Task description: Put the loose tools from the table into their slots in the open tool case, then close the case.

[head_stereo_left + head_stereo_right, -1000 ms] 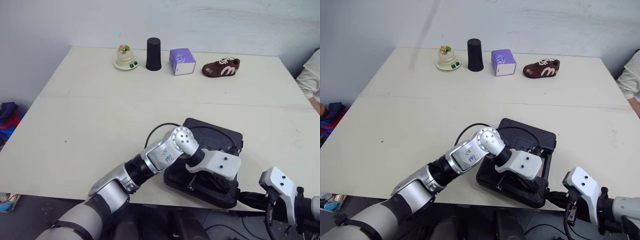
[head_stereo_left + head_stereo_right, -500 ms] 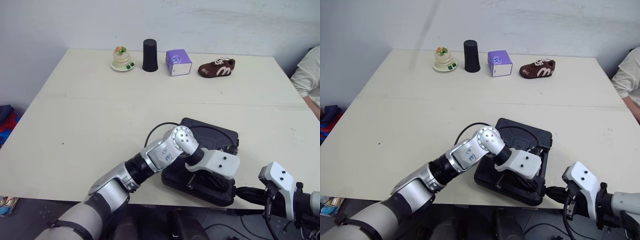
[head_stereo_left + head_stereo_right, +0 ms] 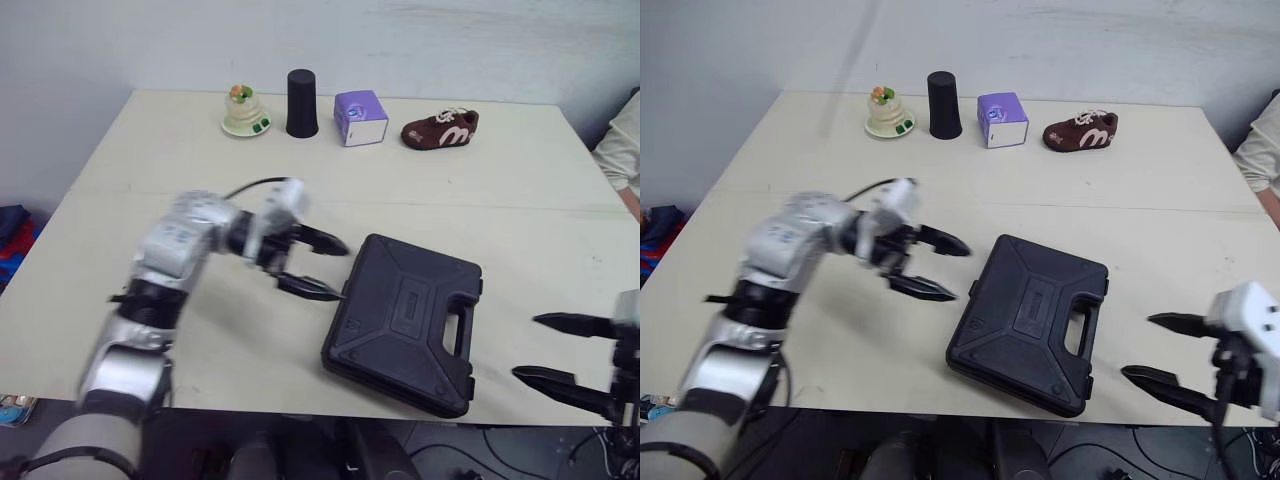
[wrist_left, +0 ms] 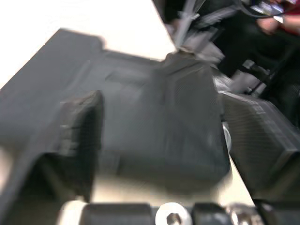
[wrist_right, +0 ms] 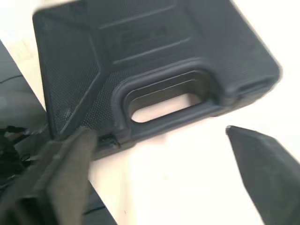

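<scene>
The black tool case (image 3: 405, 320) lies shut and flat on the table (image 3: 200, 330) near the front edge, its handle (image 3: 462, 330) towards the right. No loose tools show on the table. My left gripper (image 3: 338, 270) hovers just left of the case's far-left corner, open, with nothing between its fingers. My right gripper (image 3: 525, 347) is open to the right of the handle, at the table's front edge, also empty. In the right wrist view the case (image 5: 154, 47) and its handle lie just beyond the spread fingers (image 5: 61, 173).
Along the far edge stand a small figurine on a plate (image 3: 243, 112), a black cup (image 3: 301, 104), a purple box (image 3: 361, 119) and a brown shoe (image 3: 440, 132). A person's sleeve (image 3: 620, 150) shows at the right edge.
My left arm has swung off the top of the case to its left side. Both grippers have gone from shut to open. The right gripper has risen beside the handle.
</scene>
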Robot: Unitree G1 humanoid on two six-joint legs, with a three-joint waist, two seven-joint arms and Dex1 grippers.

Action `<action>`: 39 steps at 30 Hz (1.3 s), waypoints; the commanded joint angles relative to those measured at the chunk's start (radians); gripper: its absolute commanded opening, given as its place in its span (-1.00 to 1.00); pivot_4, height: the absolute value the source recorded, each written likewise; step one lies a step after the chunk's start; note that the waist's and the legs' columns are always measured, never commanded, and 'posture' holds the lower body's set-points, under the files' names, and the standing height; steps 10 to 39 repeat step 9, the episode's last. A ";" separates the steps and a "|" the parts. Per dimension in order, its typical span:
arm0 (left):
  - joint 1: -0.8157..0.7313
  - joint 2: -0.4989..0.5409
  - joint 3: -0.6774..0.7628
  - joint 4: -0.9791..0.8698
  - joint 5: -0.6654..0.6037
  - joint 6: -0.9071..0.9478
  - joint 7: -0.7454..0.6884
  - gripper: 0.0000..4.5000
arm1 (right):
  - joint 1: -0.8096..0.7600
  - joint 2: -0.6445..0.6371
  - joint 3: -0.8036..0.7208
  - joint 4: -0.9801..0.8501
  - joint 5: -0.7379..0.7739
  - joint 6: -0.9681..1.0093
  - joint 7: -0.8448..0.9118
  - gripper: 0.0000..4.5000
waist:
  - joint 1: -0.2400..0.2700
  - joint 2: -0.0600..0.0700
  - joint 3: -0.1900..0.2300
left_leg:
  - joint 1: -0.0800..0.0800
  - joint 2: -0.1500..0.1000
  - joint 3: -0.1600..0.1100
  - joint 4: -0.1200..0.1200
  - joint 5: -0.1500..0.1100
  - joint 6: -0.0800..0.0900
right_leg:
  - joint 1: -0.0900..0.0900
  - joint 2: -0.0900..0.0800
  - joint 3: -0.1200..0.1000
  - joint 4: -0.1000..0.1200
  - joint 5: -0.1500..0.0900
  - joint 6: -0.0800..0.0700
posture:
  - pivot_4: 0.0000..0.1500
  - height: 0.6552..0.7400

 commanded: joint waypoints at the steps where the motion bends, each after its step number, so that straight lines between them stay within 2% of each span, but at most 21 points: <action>1: 0.083 0.114 0.136 -0.071 -0.080 0.078 0.009 0.99 | -0.007 -0.021 -0.109 0.030 0.017 0.000 0.031 1.00 | 0.002 -0.001 0.000 | 0.000 0.000 0.000 0.000 0.000 0.000 | 0.000 -0.001 0.000 0.000 -0.001 0.000 | 1.00 0.86; 5: 0.243 0.267 0.319 -0.103 -0.141 0.132 0.029 0.99 | -0.019 -0.033 -0.135 0.088 -0.013 -0.028 0.039 1.00 | 0.000 -0.003 0.002 | -0.001 0.000 0.000 -0.001 -0.001 0.000 | 0.000 -0.002 -0.001 -0.001 -0.001 0.000 | 1.00 0.86; 9: 0.353 0.327 0.402 -0.120 -0.150 0.115 0.070 0.99 | -0.027 -0.042 -0.120 0.157 -0.050 -0.087 0.066 1.00 | 0.002 -0.004 0.002 | 0.000 -0.001 0.000 0.000 -0.002 0.002 | 0.001 -0.003 -0.001 -0.001 -0.001 0.000 | 1.00 0.86; 39: 0.353 0.327 0.402 -0.120 -0.150 0.115 0.070 0.99 | -0.027 -0.042 -0.120 0.157 -0.050 -0.087 0.066 1.00 | 0.002 -0.004 0.002 | 0.000 -0.001 0.000 0.000 -0.002 0.002 | 0.001 -0.003 -0.001 -0.001 -0.001 0.000 | 1.00 0.86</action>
